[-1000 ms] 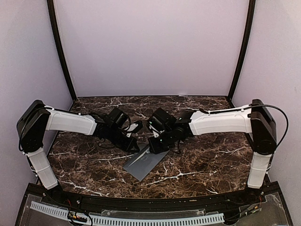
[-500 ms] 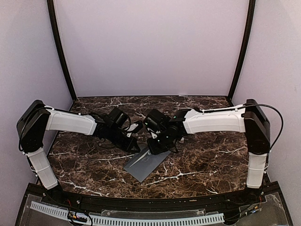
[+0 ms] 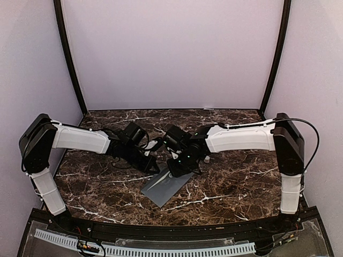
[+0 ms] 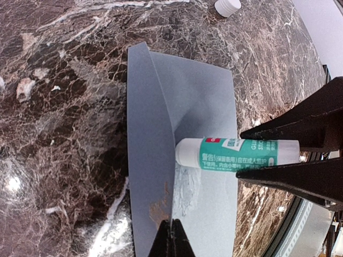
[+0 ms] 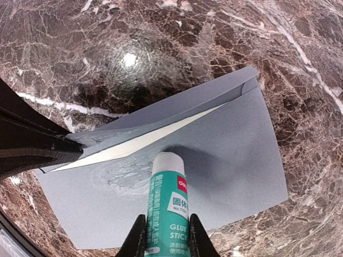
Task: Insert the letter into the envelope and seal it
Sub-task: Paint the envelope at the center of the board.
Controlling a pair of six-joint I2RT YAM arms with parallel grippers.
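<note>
The slate-grey envelope (image 3: 166,186) lies on the marble table with its flap (image 4: 147,134) raised. My left gripper (image 4: 172,227) is shut on the flap's tip and holds it up. The letter (image 5: 144,140) shows only as a cream sliver inside the envelope's mouth. My right gripper (image 5: 163,219) is shut on a green-and-white glue stick (image 5: 169,198). The stick's white tip touches the envelope body (image 5: 236,150) just below the mouth. A pale glue smear (image 5: 115,174) lies beside the tip. In the top view both grippers meet over the envelope's far end (image 3: 170,170).
A small white glue cap (image 4: 228,6) stands on the table beyond the envelope. Dark veined marble (image 3: 236,182) surrounds the envelope on all sides. Purple walls enclose the back and sides.
The right arm has moved slightly down, lowering the glue stick toward the envelope. The left arm and the held flap have not moved.
</note>
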